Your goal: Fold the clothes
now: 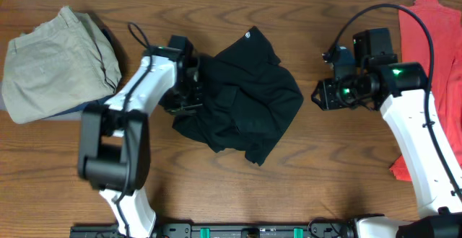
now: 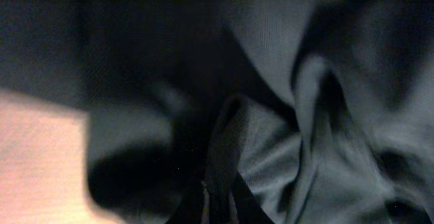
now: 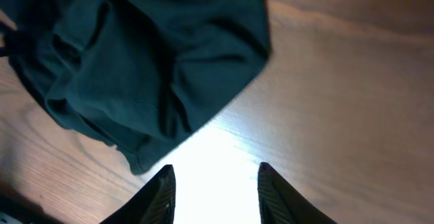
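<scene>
While my left gripper (image 1: pixel 189 94) sits buried in the crumpled black shirt (image 1: pixel 242 94), grip unclear, right gripper (image 3: pixel 215 173) hangs open; I judge flattening comes next

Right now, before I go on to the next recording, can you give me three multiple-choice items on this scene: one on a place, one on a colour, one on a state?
1. Where do the khaki trousers lie in the overhead view?
A. far left
B. centre
C. far right

2. What colour is the garment at the far right?
A. khaki
B. black
C. coral-red

3. How is the right hand?
A. shut on fabric
B. open and empty
C. out of view

1 A: they sit at the left end.
2 C: it shows coral-red.
3 B: its fingers stand apart over bare table, short of the black shirt.
</scene>
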Available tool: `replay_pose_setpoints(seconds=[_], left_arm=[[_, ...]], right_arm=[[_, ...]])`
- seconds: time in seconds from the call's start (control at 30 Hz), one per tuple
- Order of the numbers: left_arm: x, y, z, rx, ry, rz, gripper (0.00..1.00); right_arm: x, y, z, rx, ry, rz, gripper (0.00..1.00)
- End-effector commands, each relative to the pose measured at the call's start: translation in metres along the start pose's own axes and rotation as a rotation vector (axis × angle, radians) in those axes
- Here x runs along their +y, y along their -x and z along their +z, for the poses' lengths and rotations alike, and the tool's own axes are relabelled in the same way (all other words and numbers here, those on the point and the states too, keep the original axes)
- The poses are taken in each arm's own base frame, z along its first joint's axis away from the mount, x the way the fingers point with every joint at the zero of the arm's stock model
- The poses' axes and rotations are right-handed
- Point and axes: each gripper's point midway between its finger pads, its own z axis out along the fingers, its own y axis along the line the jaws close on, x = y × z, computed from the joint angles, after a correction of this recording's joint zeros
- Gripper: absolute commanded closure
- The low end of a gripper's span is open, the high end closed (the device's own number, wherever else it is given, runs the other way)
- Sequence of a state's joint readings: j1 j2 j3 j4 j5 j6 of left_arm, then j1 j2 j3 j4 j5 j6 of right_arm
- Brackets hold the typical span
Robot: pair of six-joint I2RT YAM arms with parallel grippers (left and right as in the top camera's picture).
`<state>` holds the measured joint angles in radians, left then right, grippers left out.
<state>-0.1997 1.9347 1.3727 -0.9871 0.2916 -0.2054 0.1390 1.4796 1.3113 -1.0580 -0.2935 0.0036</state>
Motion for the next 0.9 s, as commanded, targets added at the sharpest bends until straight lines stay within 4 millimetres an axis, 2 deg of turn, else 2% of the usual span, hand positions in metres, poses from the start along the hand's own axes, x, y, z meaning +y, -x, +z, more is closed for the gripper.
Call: replay_pose_setpoints(seconds=[0.0,0.1,0.2,0.37,0.47,0.63,0.73,0.87], left_arm=[[0.009,-0.003,-0.045,-0.093,-0.010,-0.024,0.94],[0.016,-0.014,-0.067,-0.115,-0.017,-0.064,0.94],[0.022,-0.028,-0.079,-0.102,-0.015,-0.090,0.94],[0.025,-0.050,-0.076,-0.020,0.005,-0.104,0.94],[0.029,-0.059,-0.066,0.018,0.015,-0.113,0.94],[0.037,-0.074,-0.046,0.075,0.028,-0.126,0.94],[0.041,-0.080,-0.034,0.093,0.033,-0.130,0.94],[0.043,-0.083,-0.027,0.101,0.035,-0.132,0.94]], right_arm=[[0.024,0.000,0.016,0.023,0.059,-0.046,0.61],[0.048,0.008,0.034,0.017,0.108,-0.071,0.61],[0.079,0.015,0.061,0.017,0.145,-0.107,0.58],[0.137,0.014,0.118,0.032,0.225,-0.204,0.52],[0.163,0.008,0.150,0.039,0.246,-0.255,0.50],[0.180,-0.010,0.189,0.072,0.224,-0.291,0.47],[0.177,-0.019,0.207,0.092,0.171,-0.306,0.45],[0.170,-0.019,0.218,0.069,0.090,-0.329,0.42]])
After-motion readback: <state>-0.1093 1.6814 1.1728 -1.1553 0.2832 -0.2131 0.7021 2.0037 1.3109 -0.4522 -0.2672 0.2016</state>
